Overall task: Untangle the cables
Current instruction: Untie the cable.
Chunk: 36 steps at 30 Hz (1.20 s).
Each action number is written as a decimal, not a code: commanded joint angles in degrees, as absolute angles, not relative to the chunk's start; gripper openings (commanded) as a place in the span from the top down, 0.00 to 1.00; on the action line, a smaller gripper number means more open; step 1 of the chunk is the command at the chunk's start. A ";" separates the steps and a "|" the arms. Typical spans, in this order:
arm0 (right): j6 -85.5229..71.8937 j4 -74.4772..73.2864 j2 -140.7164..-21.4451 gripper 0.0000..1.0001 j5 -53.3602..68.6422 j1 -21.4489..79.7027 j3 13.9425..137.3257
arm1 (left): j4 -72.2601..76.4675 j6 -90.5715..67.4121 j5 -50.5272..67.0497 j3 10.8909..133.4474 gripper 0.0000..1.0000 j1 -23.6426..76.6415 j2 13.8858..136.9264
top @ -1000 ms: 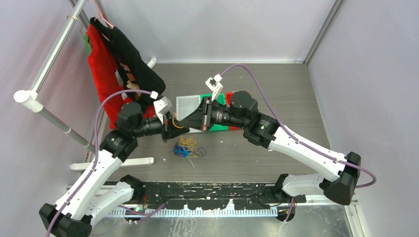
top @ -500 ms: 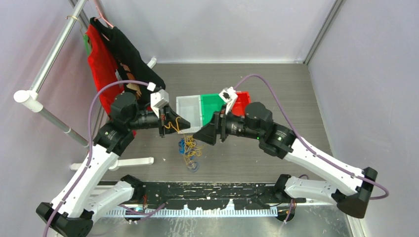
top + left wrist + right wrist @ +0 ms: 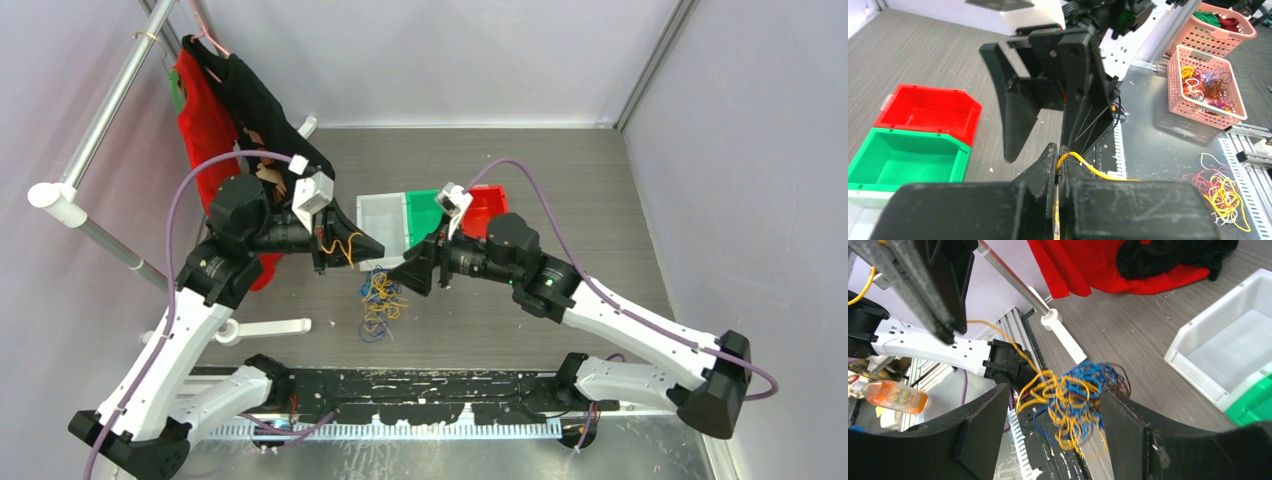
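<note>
Hanging now by one yellow strand (image 3: 1088,167) clenched in the left gripper (image 3: 375,250), just before the bins (image 3: 420,210), with the right gripper (image 3: 406,275) freshly released and gaping beside the cables (image 3: 380,297), stretched looser yet still knotted.

Pale lilac walls (image 3: 440,50) close off the far side and both flanks, with a metal post (image 3: 655,60) in the far right corner. The table (image 3: 580,160) is grey wood-grain and evenly lit. At far left a tilted metal rail (image 3: 110,105) carries a red cloth (image 3: 200,140) and a black cloth (image 3: 255,105). Mid-table, three bins sit side by side: white (image 3: 380,215), green (image 3: 422,210), red (image 3: 488,203). A black strip (image 3: 430,385) runs along the near edge.
</note>
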State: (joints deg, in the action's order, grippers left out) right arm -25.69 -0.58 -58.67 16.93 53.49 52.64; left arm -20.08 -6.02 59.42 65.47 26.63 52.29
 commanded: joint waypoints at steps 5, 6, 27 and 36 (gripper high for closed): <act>-26.04 13.77 -66.35 0.30 22.90 53.46 57.37 | -19.47 -8.79 63.64 69.92 1.00 26.81 53.84; -27.01 15.11 -67.29 0.31 23.14 53.52 57.30 | -19.55 -8.81 63.69 70.29 1.00 26.81 54.02; -34.07 27.25 -76.89 0.54 11.26 56.03 52.94 | -18.23 -11.20 64.98 76.48 1.00 26.94 56.44; -30.13 24.94 -77.70 0.55 1.21 59.31 49.55 | -17.47 -12.72 65.30 78.64 1.00 26.98 57.59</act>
